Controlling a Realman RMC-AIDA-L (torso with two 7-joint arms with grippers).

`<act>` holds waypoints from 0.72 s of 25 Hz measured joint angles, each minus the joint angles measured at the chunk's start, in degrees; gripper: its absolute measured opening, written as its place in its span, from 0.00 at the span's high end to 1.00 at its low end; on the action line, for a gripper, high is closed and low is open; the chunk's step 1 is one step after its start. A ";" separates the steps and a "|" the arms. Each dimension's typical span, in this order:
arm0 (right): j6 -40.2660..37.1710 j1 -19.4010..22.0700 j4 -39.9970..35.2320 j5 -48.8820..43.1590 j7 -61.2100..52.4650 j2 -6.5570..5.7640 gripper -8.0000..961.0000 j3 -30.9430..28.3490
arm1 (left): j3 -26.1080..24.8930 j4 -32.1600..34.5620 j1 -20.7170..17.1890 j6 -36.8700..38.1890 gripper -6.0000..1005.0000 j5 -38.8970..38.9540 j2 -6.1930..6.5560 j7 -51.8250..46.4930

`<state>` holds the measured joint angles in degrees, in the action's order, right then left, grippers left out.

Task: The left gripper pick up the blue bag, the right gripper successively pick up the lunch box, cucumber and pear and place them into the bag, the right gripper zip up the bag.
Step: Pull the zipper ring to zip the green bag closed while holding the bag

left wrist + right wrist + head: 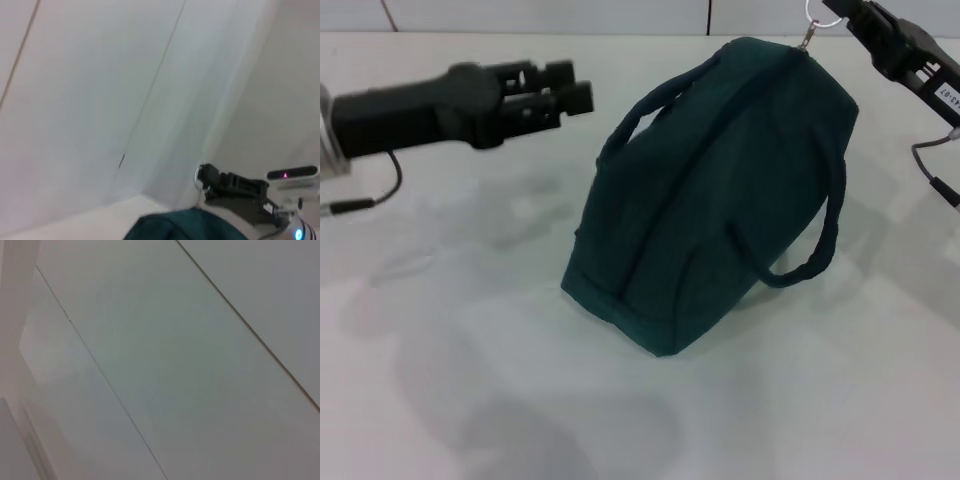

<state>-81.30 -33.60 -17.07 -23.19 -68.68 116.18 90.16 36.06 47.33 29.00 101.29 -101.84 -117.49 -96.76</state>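
Blue bag [720, 190] zipped shut, contents hidden; right end effector [835, 12] at zipper ring.

The surface [470, 380] is plain white and smooth, running back to a pale wall whose panel seams show along the far edge. Only one thing sits directly on it: the blue bag [710, 200], zipped closed, resting on its base near the middle and leaning a little. Its two loop handles hang free at its sides, off the white top. Soft grey shadows lie across the surface to the bag's left.
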 joint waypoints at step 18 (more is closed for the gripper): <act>1.01 -0.51 0.41 0.01 -0.21 0.00 0.98 0.01 | 33.84 45.18 5.99 -12.65 0.14 -19.40 -2.09 -46.56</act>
<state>-80.30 -34.11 -16.66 -23.19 -68.89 116.19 90.18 69.89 92.52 34.99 88.63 -121.24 -119.58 -143.32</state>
